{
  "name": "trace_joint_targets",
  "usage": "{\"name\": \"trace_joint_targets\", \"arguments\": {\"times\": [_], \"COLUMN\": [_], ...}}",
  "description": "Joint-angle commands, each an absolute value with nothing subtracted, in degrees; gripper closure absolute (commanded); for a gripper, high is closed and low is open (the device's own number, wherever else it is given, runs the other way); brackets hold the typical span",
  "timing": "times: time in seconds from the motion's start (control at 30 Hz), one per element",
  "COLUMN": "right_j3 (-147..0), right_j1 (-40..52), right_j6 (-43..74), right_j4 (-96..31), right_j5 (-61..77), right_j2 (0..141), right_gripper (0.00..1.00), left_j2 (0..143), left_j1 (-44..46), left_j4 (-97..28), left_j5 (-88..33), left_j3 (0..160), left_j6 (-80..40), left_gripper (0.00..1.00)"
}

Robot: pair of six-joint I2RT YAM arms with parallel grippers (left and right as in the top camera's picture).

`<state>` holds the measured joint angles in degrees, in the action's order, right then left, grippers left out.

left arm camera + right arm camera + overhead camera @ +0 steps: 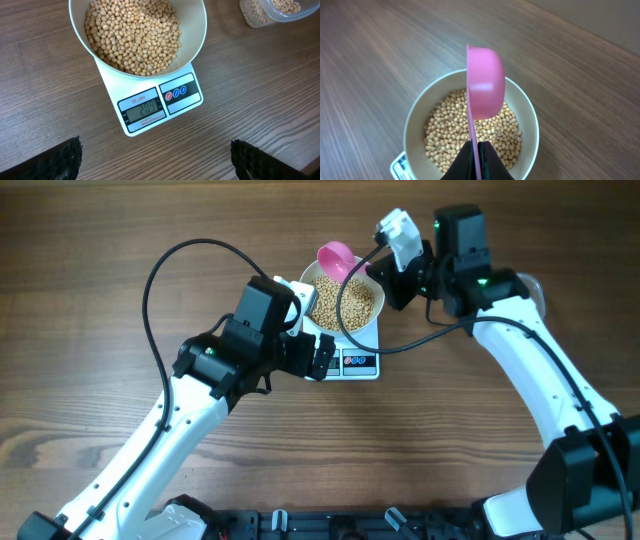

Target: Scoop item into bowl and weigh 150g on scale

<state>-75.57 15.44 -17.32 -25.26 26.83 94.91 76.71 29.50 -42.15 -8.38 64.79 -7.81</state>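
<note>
A: Where does the bowl (pixel 199 35) stand?
B: On the scale (pixel 112 87), mid-tabletop (pixel 260 90). It covers the scale's far part. The display (pixel 145 109) on the near edge is uncovered; the digits look like 209.
A: The beans (pixel 132 35)?
B: Heaped in the bowl, well up its wall. There are more in a clear tub (pixel 272 12) off to the right, apart from the scale.
A: Right pincer (pixel 478 162)?
B: Closed tight on the handle of a pink scoop (pixel 485 80). The scoop hangs over the bowl, turned on its edge, towards the far-left rim.
A: Left pincer (pixel 320 358)?
B: Spread wide, gripping nothing. It is just near-left of the scale, pointed at the display, fingertips clear of it.
</note>
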Motion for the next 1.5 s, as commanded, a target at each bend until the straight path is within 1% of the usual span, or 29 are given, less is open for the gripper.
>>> {"name": "trace_joint_targets", "arguments": {"times": [0.0,0.1,0.5,1.17,1.47], "right_j3": [-76.27,-76.27,-76.27,-76.27,-76.27], "right_j1": [17.47,18.28,18.52,18.83,20.38], "right_j6": [-21.91,-22.52,-22.31,-20.78,-20.82], "right_j4": [-25.15,-25.10,-25.28,-25.12,-25.58], "right_j5": [17.37,14.66,14.68,17.04,20.47], "right_j2": [96.79,97.60,100.09,101.80,101.80], "right_gripper": [0.96,0.96,0.96,0.96,0.96], "left_j2": [76.51,76.51,76.51,76.51,76.51], "left_j1": [29.08,29.08,29.08,29.08,29.08], "left_j4": [-42.02,-42.02,-42.02,-42.02,-42.02], "left_j5": [-8.05,-8.05,-8.05,-8.03,-8.05], "left_j3": [65.65,65.65,65.65,65.65,65.65], "left_j6": [-8.12,-8.12,-8.12,-8.12,-8.12], "left_gripper": [0.00,0.00,0.00,0.00,0.00]}}
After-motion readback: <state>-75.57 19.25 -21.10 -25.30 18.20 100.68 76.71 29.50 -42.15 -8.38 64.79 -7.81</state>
